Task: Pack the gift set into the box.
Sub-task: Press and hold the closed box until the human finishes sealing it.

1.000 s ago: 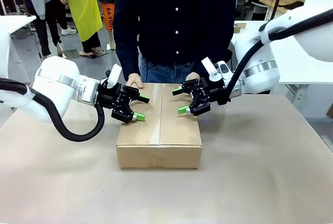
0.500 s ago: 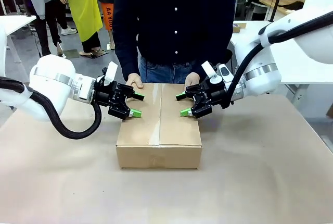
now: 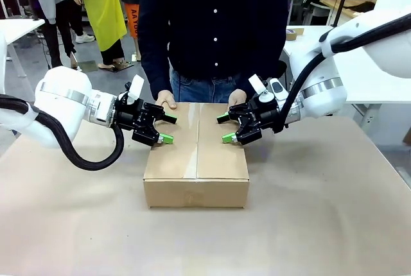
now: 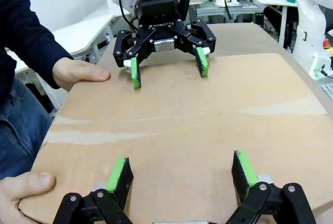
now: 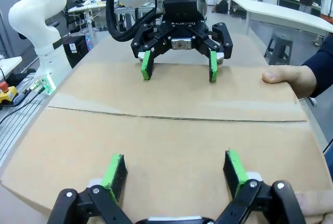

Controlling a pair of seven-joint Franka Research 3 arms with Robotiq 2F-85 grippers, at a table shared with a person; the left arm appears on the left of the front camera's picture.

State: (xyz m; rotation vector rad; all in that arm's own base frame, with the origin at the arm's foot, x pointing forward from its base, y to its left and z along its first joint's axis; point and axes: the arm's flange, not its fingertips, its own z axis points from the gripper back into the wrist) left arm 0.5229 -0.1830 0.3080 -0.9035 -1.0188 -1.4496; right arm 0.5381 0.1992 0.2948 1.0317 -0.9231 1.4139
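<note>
Wide tan bench [image 3: 321, 212] across the whole floor of the shot, and a person [image 3: 215, 25] in a dark buttoned shirt and jeans standing square at its far edge. Behind them on the right is a white table [image 3: 369, 74].

Centre of the bench is the box [image 3: 196, 160], brown corrugated, flaps shut flat, one seam running down the middle of its top, its far side right up against the person.

Both white arms come in level over the box's far half. The left arm [image 3: 64, 103] trails a thick black cable [image 3: 96, 160] that loops down to the bench.

The person has one hand [image 3: 166, 100] on the box's far edge just behind the left gripper [image 3: 169, 129], and the other hand [image 3: 237, 97] on that same edge just behind the right gripper [image 3: 224, 128]. Those hands sit close to the fingers on both sides, so it is tight quarters at the far rim.

The two grippers point at each other across the seam, well apart. In the left wrist view the green fingers [image 4: 119, 174] are spread wide over bare cardboard, gripping nothing. The right wrist view shows the same, with fingers [image 5: 234, 168] wide and empty. Whether the fingers touch the lid, I cannot tell.
</note>
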